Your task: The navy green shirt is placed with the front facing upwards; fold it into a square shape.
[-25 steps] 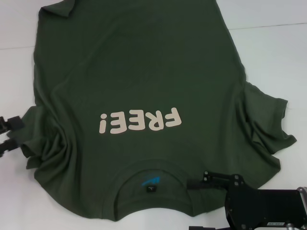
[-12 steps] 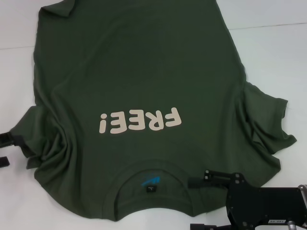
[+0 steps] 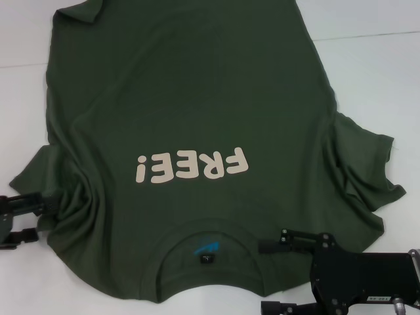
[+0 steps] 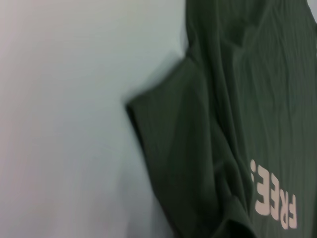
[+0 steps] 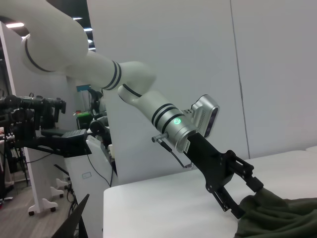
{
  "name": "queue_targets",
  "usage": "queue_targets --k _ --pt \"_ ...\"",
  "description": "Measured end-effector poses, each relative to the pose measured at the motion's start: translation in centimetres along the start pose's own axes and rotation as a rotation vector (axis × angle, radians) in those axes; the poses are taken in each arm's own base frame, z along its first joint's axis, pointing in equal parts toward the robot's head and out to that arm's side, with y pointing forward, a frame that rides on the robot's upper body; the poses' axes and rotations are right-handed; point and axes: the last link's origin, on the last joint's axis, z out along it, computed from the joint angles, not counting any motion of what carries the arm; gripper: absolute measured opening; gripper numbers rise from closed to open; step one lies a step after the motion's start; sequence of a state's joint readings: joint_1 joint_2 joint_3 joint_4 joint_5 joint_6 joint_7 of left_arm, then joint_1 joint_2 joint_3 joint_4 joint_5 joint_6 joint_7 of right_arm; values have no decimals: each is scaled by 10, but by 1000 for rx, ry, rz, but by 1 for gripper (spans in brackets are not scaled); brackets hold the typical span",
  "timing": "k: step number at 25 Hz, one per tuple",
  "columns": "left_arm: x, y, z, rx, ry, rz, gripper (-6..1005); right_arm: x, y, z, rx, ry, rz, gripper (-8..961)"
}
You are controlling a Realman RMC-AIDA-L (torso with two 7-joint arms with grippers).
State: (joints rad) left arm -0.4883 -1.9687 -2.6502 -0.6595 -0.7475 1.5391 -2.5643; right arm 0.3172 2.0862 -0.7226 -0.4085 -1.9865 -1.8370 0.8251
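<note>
I have the navy green shirt [image 3: 197, 118] front-up on the white desk [image 3: 380, 72]. My left pincer [image 3: 41, 216], fingers spread, straddles the sleeve edge to pull it inward; my right pincer [image 3: 279, 275] waits spread by the collar.

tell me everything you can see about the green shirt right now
The navy green shirt is dark olive, cotton-looking, lying front up on the white table, ribbed collar toward the robot. Cream "FREE!" lettering crosses the chest, and a blue mark shows inside the neck. Both short sleeves are rumpled. The left pincer is at the left sleeve's edge; the right pincer is over the shoulder beside the collar.
</note>
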Motion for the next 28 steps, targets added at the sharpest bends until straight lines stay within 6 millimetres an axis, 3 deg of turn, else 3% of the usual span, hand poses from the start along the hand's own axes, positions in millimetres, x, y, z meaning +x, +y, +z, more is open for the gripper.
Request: queue_targets --k 7,18,28 --pt "3 10 15 -19 -20 4 909 0 0 -1 4 3 -1 881" --pt "7 5 13 37 -8 15 900 1 0 -1 5 3 1 882" --pt "11 10 16 55 -25 35 514 1 0 -1 5 3 1 881"
